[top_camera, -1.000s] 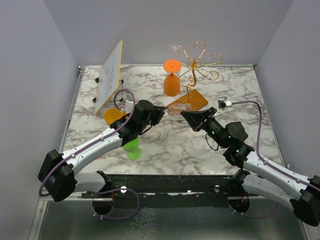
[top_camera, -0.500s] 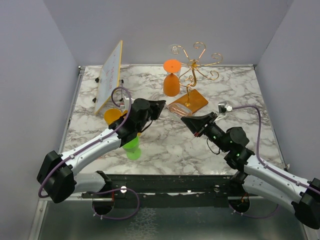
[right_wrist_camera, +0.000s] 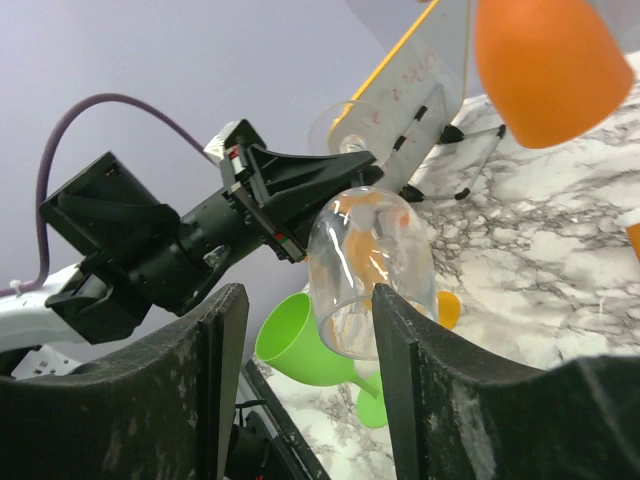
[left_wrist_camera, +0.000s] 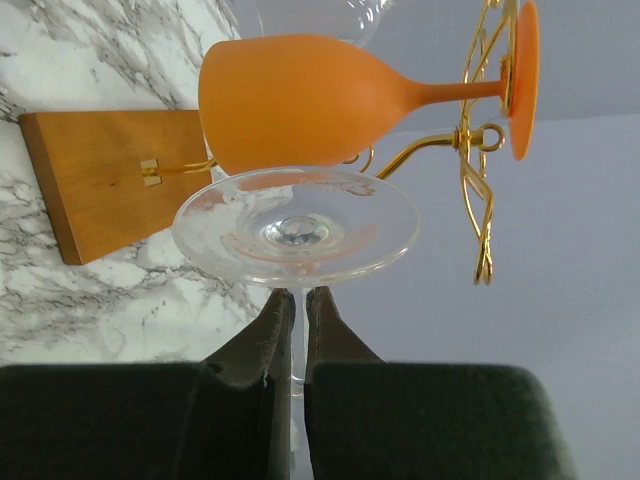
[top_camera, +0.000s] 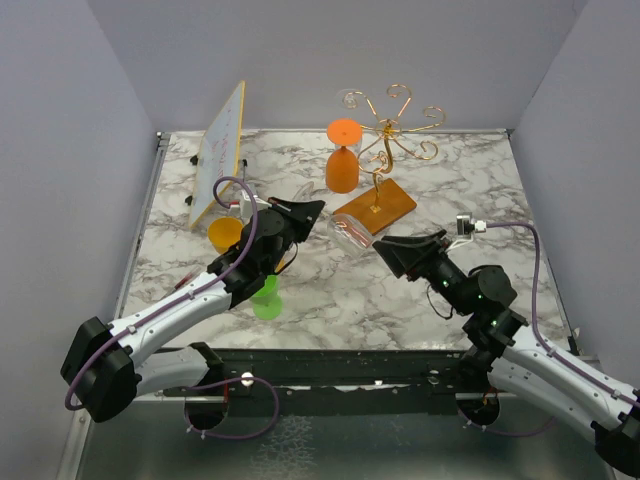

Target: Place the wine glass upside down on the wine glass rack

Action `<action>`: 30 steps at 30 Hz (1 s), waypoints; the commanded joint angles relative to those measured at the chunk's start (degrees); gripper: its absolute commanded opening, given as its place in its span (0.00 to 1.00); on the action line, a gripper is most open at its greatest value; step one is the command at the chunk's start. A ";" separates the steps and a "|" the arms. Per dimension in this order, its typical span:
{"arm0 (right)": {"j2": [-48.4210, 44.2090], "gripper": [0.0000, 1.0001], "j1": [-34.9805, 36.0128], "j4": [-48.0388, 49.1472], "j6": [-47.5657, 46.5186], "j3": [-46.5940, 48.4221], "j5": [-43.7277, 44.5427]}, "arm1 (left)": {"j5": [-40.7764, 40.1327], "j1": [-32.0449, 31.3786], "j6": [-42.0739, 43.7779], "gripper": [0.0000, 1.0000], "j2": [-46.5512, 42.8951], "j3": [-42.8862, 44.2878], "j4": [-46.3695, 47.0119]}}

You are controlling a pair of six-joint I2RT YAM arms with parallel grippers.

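Observation:
A clear wine glass (top_camera: pixel 345 229) lies sideways in the air in front of the rack's wooden base (top_camera: pixel 375 207). My left gripper (left_wrist_camera: pixel 298 296) is shut on its thin stem just behind the round foot (left_wrist_camera: pixel 296 225). My right gripper (right_wrist_camera: pixel 308 300) is open, and the glass bowl (right_wrist_camera: pixel 370 265) shows between its fingers, close to the right-hand one, ungripped. In the top view the right gripper (top_camera: pixel 385 248) sits just right of the bowl. The gold wire wine glass rack (top_camera: pixel 387 125) stands at the back, with an orange glass (top_camera: pixel 343 160) hanging upside down on it.
A tilted whiteboard (top_camera: pixel 218 155) stands at the back left. A green glass (top_camera: pixel 266 297) and another orange glass (top_camera: pixel 225 233) lie on the marble table under and beside my left arm. Grey walls close in three sides.
My right gripper has opened off the glass bowl and drawn back to the near right. My left gripper has closed on the stem and carries the glass alone.

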 commanded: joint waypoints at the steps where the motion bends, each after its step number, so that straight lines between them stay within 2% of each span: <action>1: -4.17 0.59 0.23 -11.48 0.87 1.44 5.40 | -0.49 -0.29 11.33 0.00 -2.83 -1.31 7.47; 8: -3.01 0.66 0.22 -25.07 -5.34 9.58 3.87 | 5.44 -0.29 26.16 0.00 -6.55 -4.03 9.72; 14: 5.32 0.69 0.22 -27.10 -12.90 17.99 -7.98 | 19.32 -0.29 41.54 0.00 -9.15 -5.00 13.77; 17: 9.86 0.69 0.27 -25.56 -14.36 19.93 -14.99 | 26.84 -0.31 46.79 0.00 -10.33 -5.30 15.47; 21: 13.06 0.68 0.22 -18.50 -12.03 18.94 -20.47 | 34.88 -0.32 50.69 0.00 -10.80 -5.02 17.78; 30: 16.57 0.62 0.22 -8.27 -6.36 16.33 -20.11 | 45.84 -0.38 51.80 0.00 -9.47 -4.47 21.27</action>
